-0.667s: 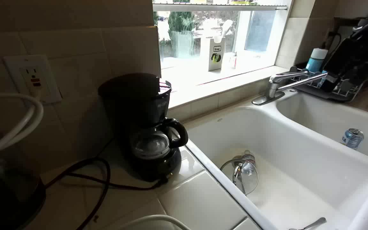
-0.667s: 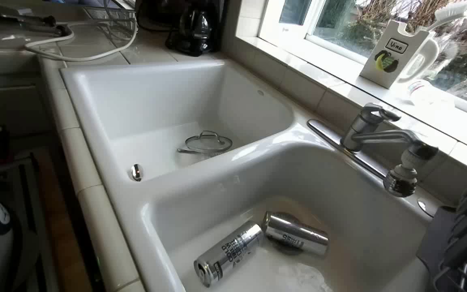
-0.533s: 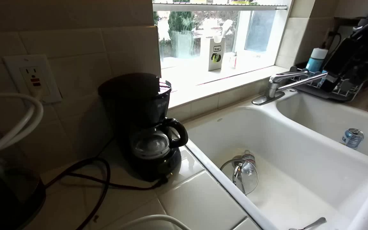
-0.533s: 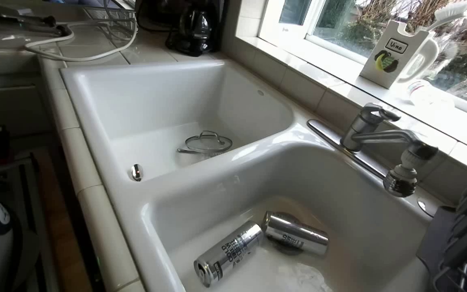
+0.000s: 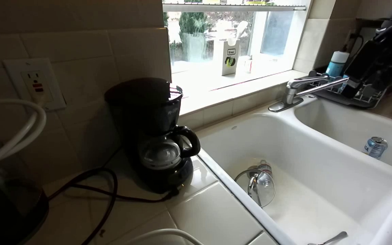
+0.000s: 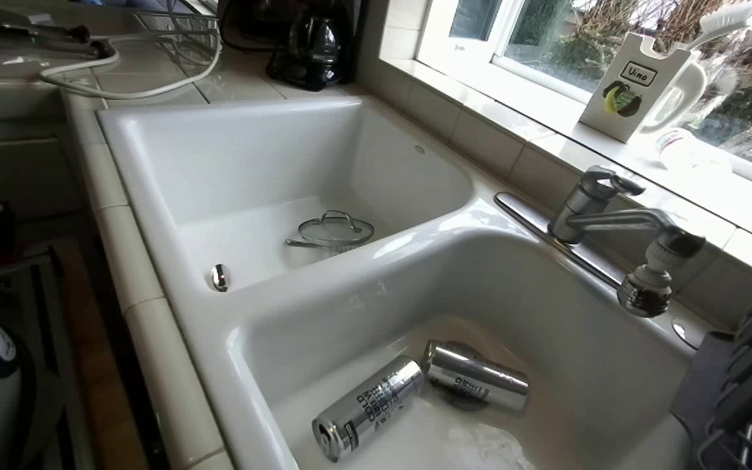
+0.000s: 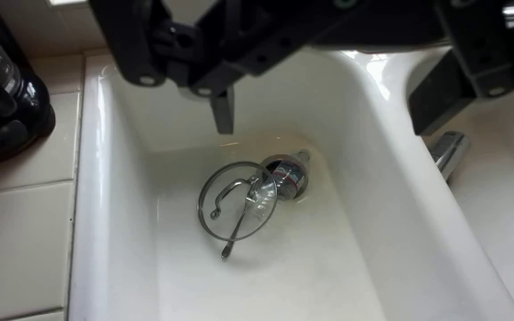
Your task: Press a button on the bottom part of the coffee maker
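The black coffee maker point(image 5: 145, 109) stands upright on the white tiled counter, left of the sink in an exterior view. Its carafe and black handle face the sink edge. It also shows, cut off and dark, at the top of an exterior view point(image 6: 317, 49). In the wrist view its base point(image 7: 25, 107) is at the left edge, with a dark oval shape, maybe the button, on its front. My gripper point(image 7: 323, 125) is open and empty above the sink, its two fingers well apart, away from the coffee maker. In the exterior views, the gripper is out of sight.
The double sink point(image 5: 318, 136) lies beside the coffee maker. A glass lid point(image 7: 237, 200) and plastic bottle point(image 7: 290, 176) lie in its basin. The faucet point(image 5: 288, 92) stands at the back. A black cord point(image 5: 114, 190) and white hose point(image 5: 22, 136) are on the counter.
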Action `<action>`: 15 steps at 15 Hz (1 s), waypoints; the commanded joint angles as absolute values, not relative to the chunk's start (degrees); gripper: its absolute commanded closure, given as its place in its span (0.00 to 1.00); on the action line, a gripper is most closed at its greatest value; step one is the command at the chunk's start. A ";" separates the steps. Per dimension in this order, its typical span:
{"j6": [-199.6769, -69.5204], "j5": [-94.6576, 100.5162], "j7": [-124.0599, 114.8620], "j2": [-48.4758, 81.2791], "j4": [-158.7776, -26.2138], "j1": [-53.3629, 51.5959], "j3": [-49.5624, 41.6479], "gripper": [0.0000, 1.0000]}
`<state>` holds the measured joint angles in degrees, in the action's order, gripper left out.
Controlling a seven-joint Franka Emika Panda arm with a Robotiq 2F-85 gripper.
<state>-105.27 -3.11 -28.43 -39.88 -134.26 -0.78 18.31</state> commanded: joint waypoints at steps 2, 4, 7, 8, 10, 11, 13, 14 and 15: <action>-108.85 -4.14 -27.42 -38.08 -133.44 -3.14 18.59 0.00; -113.12 -6.35 -26.21 -35.89 -132.90 -5.68 19.53 0.00; -118.58 -12.16 -25.05 -31.09 -131.98 -10.61 20.86 0.00; -119.53 -13.54 -25.22 -29.21 -131.57 -11.92 21.54 0.00; -121.34 -13.93 -26.47 -25.70 -130.77 -13.34 23.47 0.00; -123.65 -12.24 -26.04 -23.95 -130.73 -13.53 24.60 0.00; -125.49 -8.74 -25.25 -20.03 -129.79 -13.57 26.24 0.26; -126.87 -7.51 -24.04 -18.07 -129.21 -13.90 26.62 0.26; -128.07 -5.74 -23.58 -16.23 -128.49 -13.99 27.08 0.32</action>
<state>-125.18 -9.86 -25.00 -22.79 -131.58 -13.53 25.81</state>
